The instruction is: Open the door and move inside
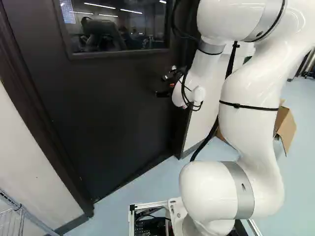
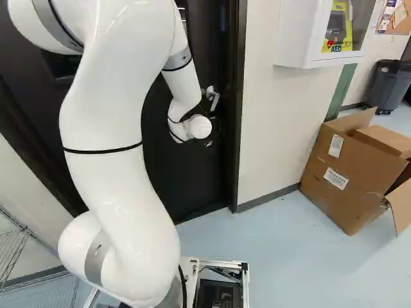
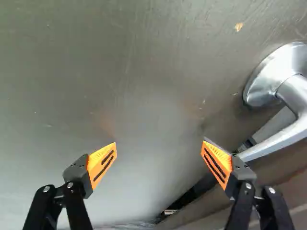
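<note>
So the gripper (image 1: 161,85) is up at the dark door (image 1: 108,113), jaws spread wide with nothing between them. The metal handle (image 3: 279,139) is on the door, right beside one finger in the wrist view; can't tell if they're touching. Door's got a window (image 1: 115,32) higher up. Over at the right of the right base view there's an open cardboard box (image 2: 343,176) on the floor (image 2: 289,256), below a white wall cabinet (image 2: 295,38).

Base views behind arm (image 1: 251,128), looking ahead and down, sharing door (image 1: 108,113), wrist view close to it
</note>
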{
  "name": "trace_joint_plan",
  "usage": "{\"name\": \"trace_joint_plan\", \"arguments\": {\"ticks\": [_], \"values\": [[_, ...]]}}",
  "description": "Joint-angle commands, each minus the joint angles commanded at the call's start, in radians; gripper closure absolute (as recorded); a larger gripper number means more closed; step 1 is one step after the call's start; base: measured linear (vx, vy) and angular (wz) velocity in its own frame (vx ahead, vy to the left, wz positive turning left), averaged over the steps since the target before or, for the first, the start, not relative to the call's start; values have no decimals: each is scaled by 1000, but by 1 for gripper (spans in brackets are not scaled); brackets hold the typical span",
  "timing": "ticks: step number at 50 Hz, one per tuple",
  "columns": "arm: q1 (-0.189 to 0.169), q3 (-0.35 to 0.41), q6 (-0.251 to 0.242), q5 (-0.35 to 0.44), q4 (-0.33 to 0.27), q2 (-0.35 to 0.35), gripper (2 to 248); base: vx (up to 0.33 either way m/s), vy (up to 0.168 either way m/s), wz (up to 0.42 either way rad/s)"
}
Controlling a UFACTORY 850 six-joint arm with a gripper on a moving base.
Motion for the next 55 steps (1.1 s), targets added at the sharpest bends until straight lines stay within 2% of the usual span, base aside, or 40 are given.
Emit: {"name": "trace_joint_plan", "arguments": {"ticks": [17, 55], "values": [[32, -98, 0, 2, -12, -78, 3, 0, 0, 0], [128, -284, 0, 89, -158, -219, 3, 0, 0, 0]]}}
